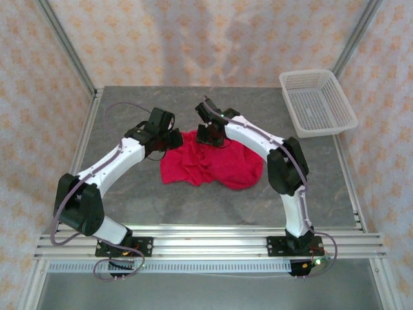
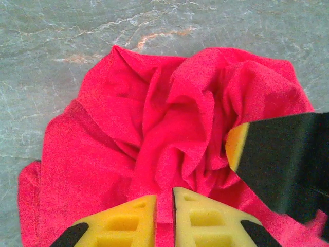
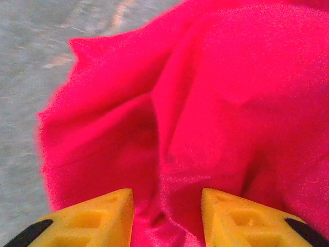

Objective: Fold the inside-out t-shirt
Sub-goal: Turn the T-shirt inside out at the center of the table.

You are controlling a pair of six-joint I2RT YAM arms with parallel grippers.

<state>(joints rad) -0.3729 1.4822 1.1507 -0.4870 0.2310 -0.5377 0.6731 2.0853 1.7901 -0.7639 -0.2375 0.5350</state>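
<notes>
Lying bunched, deeply creased, crimson t-shirt — left gripper hovering over a fold with slightly open fingers, right gripper fingers apart, cloth between.

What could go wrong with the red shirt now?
The t-shirt lies in a crumpled heap, and the left pincer hovers over a bunched fold, so it may lift several layers at once and come up scrunched. The right pincer is open over thick folds and might grab the wrong layer. Both pincers sit very close together, so they could bump.
</notes>
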